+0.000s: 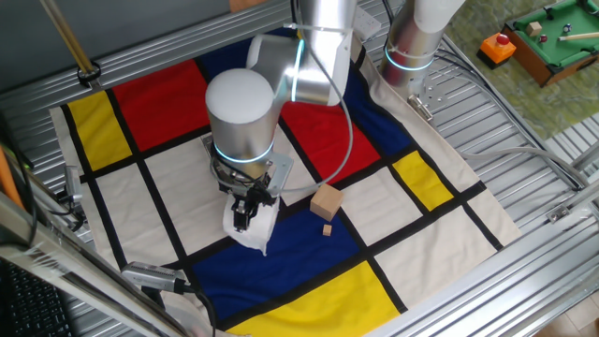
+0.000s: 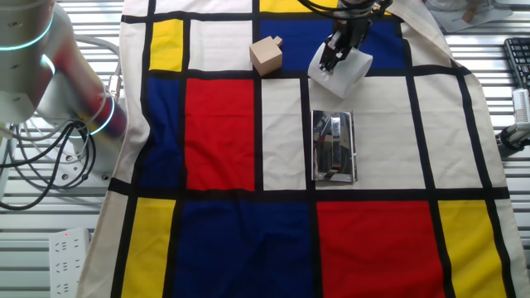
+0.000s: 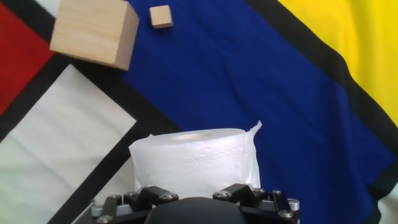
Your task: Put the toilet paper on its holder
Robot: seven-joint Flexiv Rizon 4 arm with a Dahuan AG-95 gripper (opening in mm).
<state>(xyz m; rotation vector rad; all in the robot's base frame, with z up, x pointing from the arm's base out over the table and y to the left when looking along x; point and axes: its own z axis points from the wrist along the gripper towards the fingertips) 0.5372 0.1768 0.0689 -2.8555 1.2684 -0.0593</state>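
Clamp the gripper [image 2: 334, 56] on the white soft toilet paper roll [image 2: 340, 69], lift straight off the counter [image 2: 281, 132], then carry toward 6 o'clock in the other fixed view, to the shiny silver metal holder [image 2: 333, 146].

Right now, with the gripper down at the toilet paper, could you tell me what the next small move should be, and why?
Probably closing the jaws, then a short straight lift. The gripper sits on the toilet paper, which rests on the cloth by the wooden cube, apart from the holder. The jaws have not closed on it, so close them first. Lifting lets the roll clear the cloth before travelling toward the holder.
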